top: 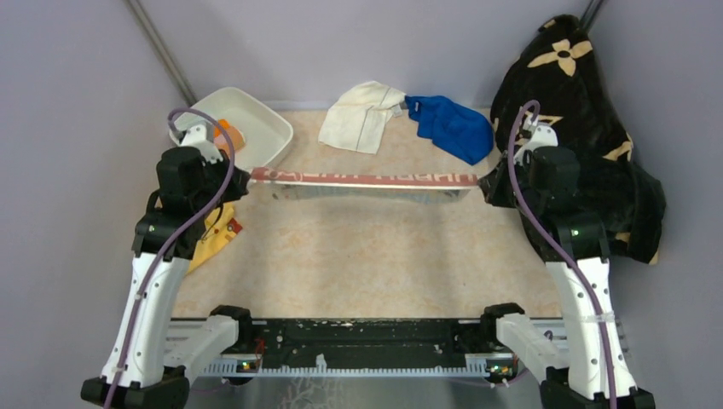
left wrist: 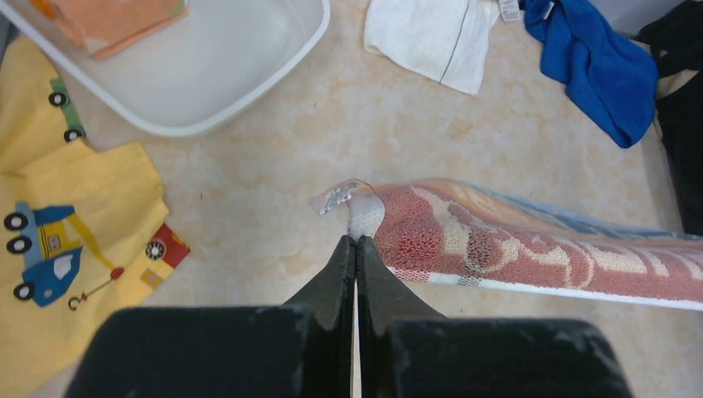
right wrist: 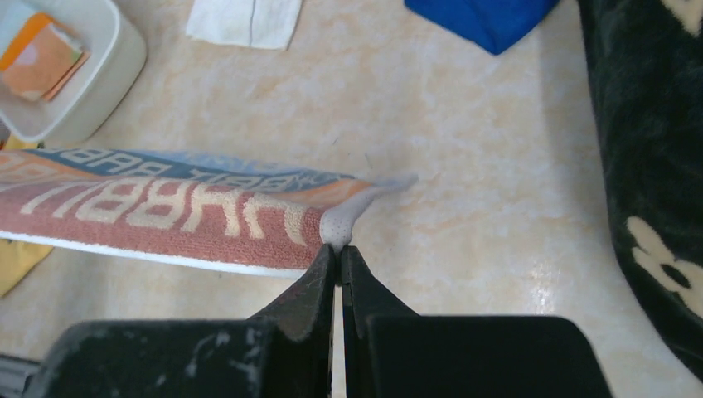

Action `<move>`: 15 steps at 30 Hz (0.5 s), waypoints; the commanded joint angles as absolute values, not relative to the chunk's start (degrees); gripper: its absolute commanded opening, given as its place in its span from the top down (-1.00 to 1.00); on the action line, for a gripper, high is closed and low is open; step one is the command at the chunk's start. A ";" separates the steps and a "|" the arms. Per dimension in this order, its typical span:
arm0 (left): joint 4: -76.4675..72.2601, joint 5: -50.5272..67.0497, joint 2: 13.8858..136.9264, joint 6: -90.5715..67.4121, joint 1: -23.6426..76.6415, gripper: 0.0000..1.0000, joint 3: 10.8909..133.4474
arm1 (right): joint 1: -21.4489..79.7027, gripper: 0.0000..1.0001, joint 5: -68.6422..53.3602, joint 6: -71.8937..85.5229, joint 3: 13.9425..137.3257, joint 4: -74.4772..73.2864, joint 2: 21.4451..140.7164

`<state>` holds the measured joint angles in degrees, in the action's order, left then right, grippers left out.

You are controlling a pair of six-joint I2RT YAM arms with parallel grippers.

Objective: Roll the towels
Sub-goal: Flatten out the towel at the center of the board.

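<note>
A: Well, start at our left claw (left wrist: 356,242): it is pressed together on the white corner of the printed towel (left wrist: 530,249), right by the sewn-in tag.

B: And our right claw (right wrist: 337,249)?

A: Same story, pinched tight on the opposite corner. We hold the towel by both ends, pulled into a long band that hangs high above the worktop (top: 358,256).

B: Which way does it lie from each claw?

A: Its long axis runs straight from one claw to the other, across our front. From the left claw it leads off to the right; from the right claw, off to the left. Neither arm is nearer; each owns an end.

B: Where is that against the white tub (top: 256,128)?

A: The left end sits just beside the tub's near right corner, and the band runs away from the tub toward the black blanket (top: 580,128).

B: Let's count.

A: Three towels: the printed one, one cream-white towel (top: 362,115) just right of the tub, and one blue towel (top: 452,126) just beyond that, away from the tub. None looks rolled. One tub holding one orange cloth (top: 228,135), one yellow cloth (top: 213,234) on the tub's near side, one blanket.

B: We judge it wants laying flat before any rolling along that axis.
</note>
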<state>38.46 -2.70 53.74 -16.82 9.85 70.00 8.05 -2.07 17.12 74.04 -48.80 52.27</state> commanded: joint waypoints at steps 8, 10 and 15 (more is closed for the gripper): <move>39.24 -2.99 55.14 -19.45 9.14 1.00 61.08 | 7.14 1.00 -2.61 20.31 69.18 -56.58 55.08; 34.63 -2.34 58.25 -19.46 9.14 1.00 58.31 | 7.20 1.00 -0.64 21.14 67.17 -52.32 58.31; 24.22 -0.52 71.49 -19.62 9.14 1.00 56.96 | 6.52 1.00 3.18 22.00 63.55 -37.62 69.23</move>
<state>34.50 -2.24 63.94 -19.51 9.58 57.28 7.86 -1.96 20.56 64.66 -51.24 62.94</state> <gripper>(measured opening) 0.006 0.020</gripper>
